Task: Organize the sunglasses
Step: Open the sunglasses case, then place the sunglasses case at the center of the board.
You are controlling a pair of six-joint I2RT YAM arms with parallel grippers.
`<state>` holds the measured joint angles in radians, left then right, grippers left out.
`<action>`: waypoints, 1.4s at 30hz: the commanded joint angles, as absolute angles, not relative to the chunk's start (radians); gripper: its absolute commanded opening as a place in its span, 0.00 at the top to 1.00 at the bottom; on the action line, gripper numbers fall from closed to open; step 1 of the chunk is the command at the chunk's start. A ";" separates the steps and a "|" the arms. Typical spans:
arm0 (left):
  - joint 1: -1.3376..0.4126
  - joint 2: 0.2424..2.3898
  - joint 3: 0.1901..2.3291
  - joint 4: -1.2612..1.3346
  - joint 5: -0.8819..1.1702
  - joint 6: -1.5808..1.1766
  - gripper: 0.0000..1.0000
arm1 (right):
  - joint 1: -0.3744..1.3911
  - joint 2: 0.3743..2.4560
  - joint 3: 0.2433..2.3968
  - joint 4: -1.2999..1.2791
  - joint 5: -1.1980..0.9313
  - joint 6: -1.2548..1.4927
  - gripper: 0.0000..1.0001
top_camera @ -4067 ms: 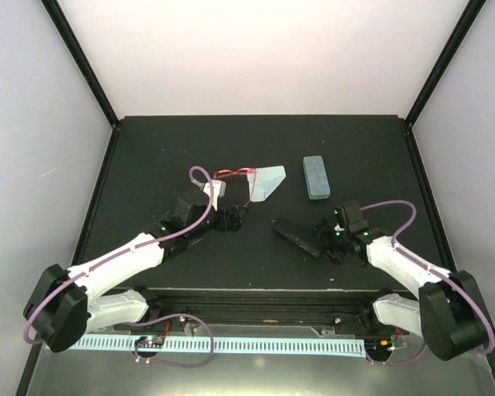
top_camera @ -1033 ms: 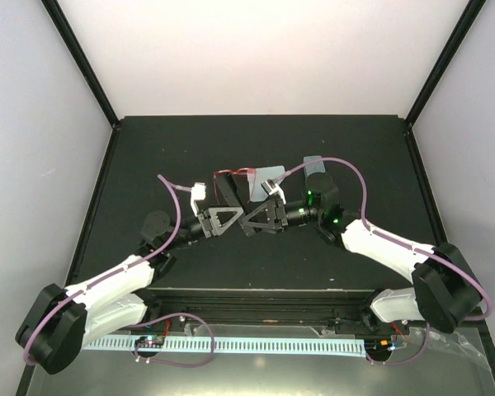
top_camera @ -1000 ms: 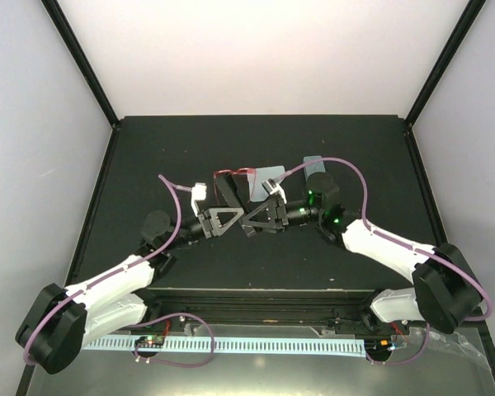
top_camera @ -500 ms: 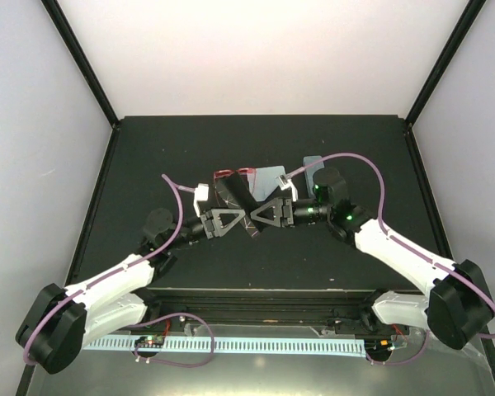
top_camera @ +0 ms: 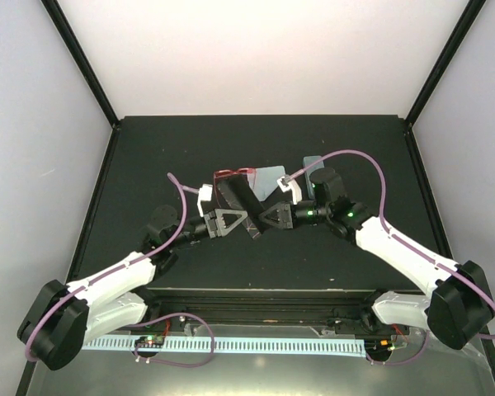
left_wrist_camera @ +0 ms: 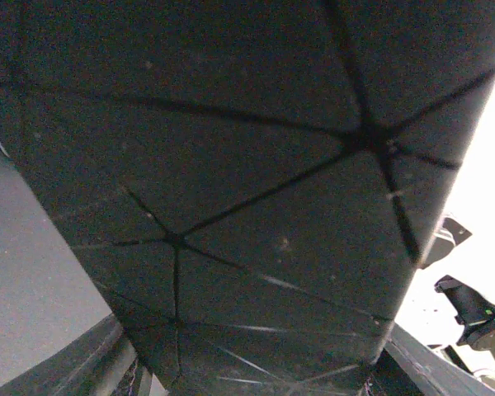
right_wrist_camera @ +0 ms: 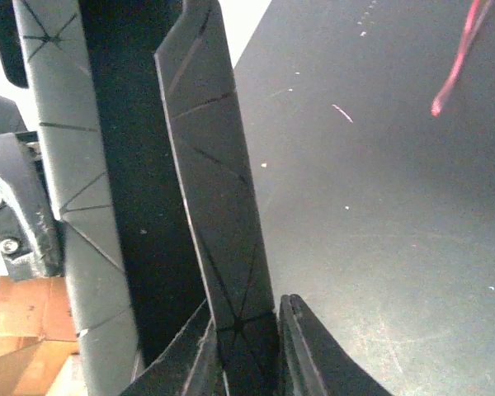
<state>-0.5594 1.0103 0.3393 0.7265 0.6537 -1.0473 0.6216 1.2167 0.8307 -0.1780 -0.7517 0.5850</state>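
Place: robot lab test cell, not a home or shop.
Enclosure: plain white walls (top_camera: 264,58) on 3 sides, black frame posts (top_camera: 78,58) at the corners.
Surface: matte black surface (top_camera: 148,157) w/ a raised black rim.
Arms: left arm (top_camera: 115,276) and right arm (top_camera: 396,247), white and black, bases at the near edge.
Hands: left hand (top_camera: 238,216), right hand (top_camera: 260,221), black two-finger type.
Cabling: purple cables (top_camera: 359,161) looped along both arms, green LEDs lit on the right one.
Front rail: pale slotted strip (top_camera: 256,345), exposed wiring (top_camera: 153,345) beside it.
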 commanded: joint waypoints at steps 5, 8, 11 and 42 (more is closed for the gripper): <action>-0.554 1.024 0.396 0.674 0.648 -0.997 0.41 | 0.619 1.202 0.903 -0.335 -0.566 0.451 0.99; -0.554 1.018 0.389 0.614 0.613 -0.968 0.33 | 0.619 1.195 0.934 -0.410 -0.473 0.412 0.99; -0.555 1.013 0.379 0.524 0.555 -0.919 0.26 | 0.619 1.178 0.947 -0.472 -0.358 0.379 0.99; -0.552 1.055 0.418 0.364 0.465 -0.759 0.17 | 0.615 1.617 0.982 -0.613 0.339 0.387 0.58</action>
<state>-0.5575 1.0481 0.3756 0.3798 0.4675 -0.7887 0.6201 1.6390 0.9829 -0.6399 0.2810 0.3695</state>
